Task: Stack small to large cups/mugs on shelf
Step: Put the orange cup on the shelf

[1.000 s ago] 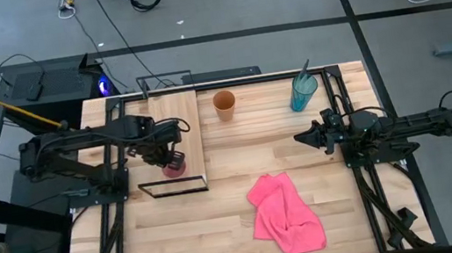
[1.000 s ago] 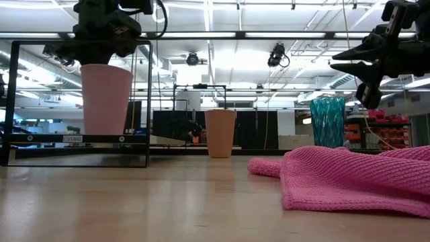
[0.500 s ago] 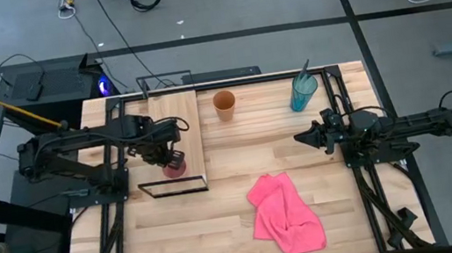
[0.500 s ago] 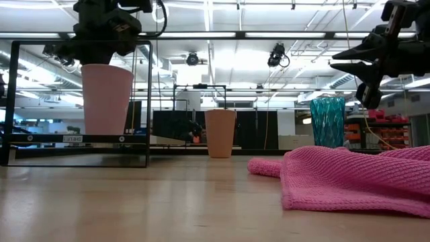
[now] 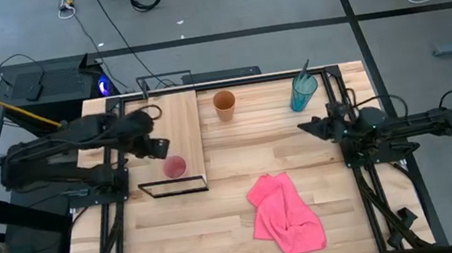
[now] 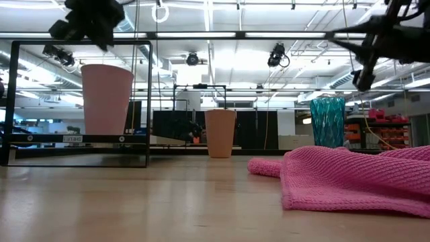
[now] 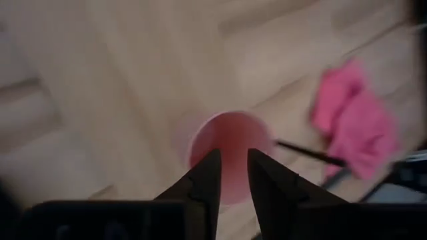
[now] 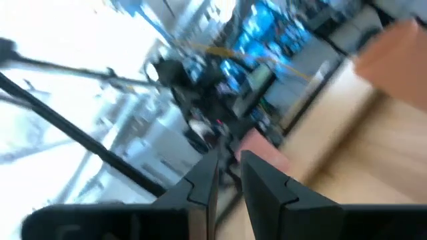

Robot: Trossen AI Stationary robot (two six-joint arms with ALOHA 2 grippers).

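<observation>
Three cups in sight from above: pink cup [image 5: 175, 166] upright on the shelf [image 5: 176, 116] near its front end, orange cup [image 5: 224, 103] on the table [image 5: 223, 233] just right of the shelf's far end, teal tumbler [image 5: 302, 92] well to the right of the shelf. Pink cloth [image 5: 287, 213] crumpled on the table, right of the shelf and nearer the front edge. From table height, pink cup [image 6: 106, 98] seen standing inside the black frame of the shelf [image 6: 77, 138], with orange cup [image 6: 220, 133] and teal tumbler [image 6: 327, 121] farther back; shelf's plank top visible only from overhead. Left gripper [image 5: 160, 144] hovering over the shelf's left edge, just beside the pink cup and clear of it. Left wrist view looking down into the pink cup [image 7: 230, 150] past fingers [image 7: 204, 183] held slightly apart, a narrow gap between, gripping nothing. Right gripper [image 5: 306, 127] raised well right of the shelf, near the tumbler; fingers [image 8: 263, 183] close with a thin gap, empty.
</observation>
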